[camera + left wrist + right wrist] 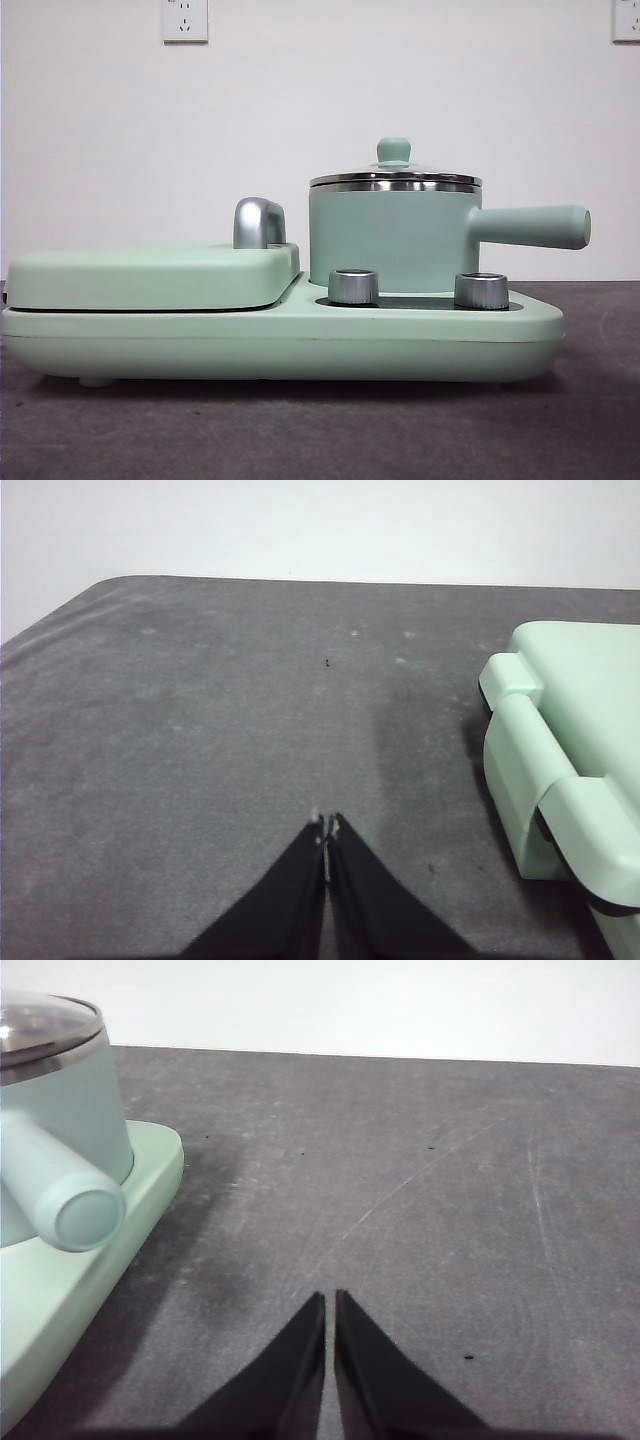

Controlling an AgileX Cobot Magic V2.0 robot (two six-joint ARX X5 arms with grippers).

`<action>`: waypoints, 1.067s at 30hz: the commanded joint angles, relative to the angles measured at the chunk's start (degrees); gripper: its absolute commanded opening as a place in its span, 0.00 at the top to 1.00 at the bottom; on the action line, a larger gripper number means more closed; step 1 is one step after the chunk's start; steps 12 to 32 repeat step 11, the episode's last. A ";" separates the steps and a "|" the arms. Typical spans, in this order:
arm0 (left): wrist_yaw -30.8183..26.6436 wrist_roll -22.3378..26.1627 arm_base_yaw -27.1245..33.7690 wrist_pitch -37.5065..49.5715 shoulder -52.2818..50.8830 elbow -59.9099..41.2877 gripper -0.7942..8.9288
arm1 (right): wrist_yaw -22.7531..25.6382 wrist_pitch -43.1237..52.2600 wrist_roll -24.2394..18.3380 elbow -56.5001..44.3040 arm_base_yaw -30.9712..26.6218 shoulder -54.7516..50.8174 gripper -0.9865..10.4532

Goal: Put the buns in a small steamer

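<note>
In the front view, nearest you is the dark grey, felt-like table (pixel 320 430), matte and faintly scuffed. On it sits a mint-green appliance base (pixel 280 345), a long low slab with rounded corners and a smooth satin finish. Two ribbed steel knobs (pixel 353 286) stand at its right front edge, short and cylindrical. On the left half lies the flat hinged griddle cover (pixel 150 275), the same mint colour, with a curved chrome handle (pixel 258 222) rising at its right end.

Right of centre in that frame you have the small steamer (pixel 390 240): a mint-green cylinder with a polished steel rim, seated on the base behind the knobs. Its straight, round-ended green handle (pixel 530 227) sticks out to the right, and the glass lid (pixel 394 172) is on, topped by a green knob. No buns show in any view.

Behind it all is a plain white wall with two sockets (pixel 185 20) at the top edge.

Your left gripper (pixel 326 825) hangs over bare table near the cover's hinged end (pixel 560 770), jaws pressed together and holding nothing. Your right gripper (pixel 330 1298) hangs over bare table beside the steamer's handle end (pixel 88 1218), jaws all but touching, a thin slit between them, also empty.
</note>
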 commanded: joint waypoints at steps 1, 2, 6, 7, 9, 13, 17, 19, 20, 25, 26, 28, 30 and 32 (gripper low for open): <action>-0.57 1.25 -0.22 -0.37 -0.09 -1.07 0.91 | -0.11 0.63 -0.44 -0.26 0.20 -0.15 0.90; -0.57 1.44 -0.42 -0.37 -0.09 -1.07 0.91 | -0.11 0.63 -0.44 -0.26 0.20 -0.15 0.90; -0.57 2.43 -1.51 -0.37 -0.09 -1.07 0.91 | -0.11 0.63 -0.44 -0.26 0.20 -0.15 0.90; -0.57 2.75 -1.79 -0.37 -0.09 -1.07 0.91 | -0.11 0.63 -0.42 -0.26 0.20 -0.15 0.90; -0.57 2.99 -2.16 -0.37 -0.09 -1.07 0.91 | -0.11 0.63 -0.44 -0.26 0.20 -0.15 0.90; -0.57 3.13 -2.16 -0.37 -0.09 -1.07 0.91 | -0.11 0.63 -0.44 -0.26 0.20 -0.15 0.90; -0.57 3.13 -2.16 -0.37 -0.09 -1.07 0.91 | -0.11 0.63 -0.44 -0.26 0.20 -0.15 0.90; -0.57 3.13 -2.16 -0.37 -0.09 -1.07 0.91 | -0.11 0.63 -0.44 -0.26 0.20 -0.15 0.90; -0.57 3.13 -2.16 -0.37 -0.09 -1.07 0.91 | -0.11 0.63 -0.44 -0.26 0.20 -0.15 0.90; -0.57 3.13 -2.16 -0.37 -0.09 -1.07 0.91 | -0.11 0.63 -0.44 -0.26 0.20 -0.15 0.90; -0.57 3.13 -2.16 -0.37 -0.09 -1.07 0.91 | -0.11 0.63 -0.44 -0.26 0.20 -0.15 0.90; -0.57 3.13 -2.16 -0.37 -0.09 -1.07 0.91 | -0.11 0.63 -0.44 -0.26 0.20 -0.15 0.90; -0.57 3.13 -2.16 -0.37 -0.09 -1.07 0.91 | -0.11 0.63 -0.44 -0.26 0.20 -0.15 0.90; -0.57 3.13 -2.16 -0.37 -0.09 -1.07 0.91 | -0.11 0.63 -0.44 -0.26 0.20 -0.15 0.90</action>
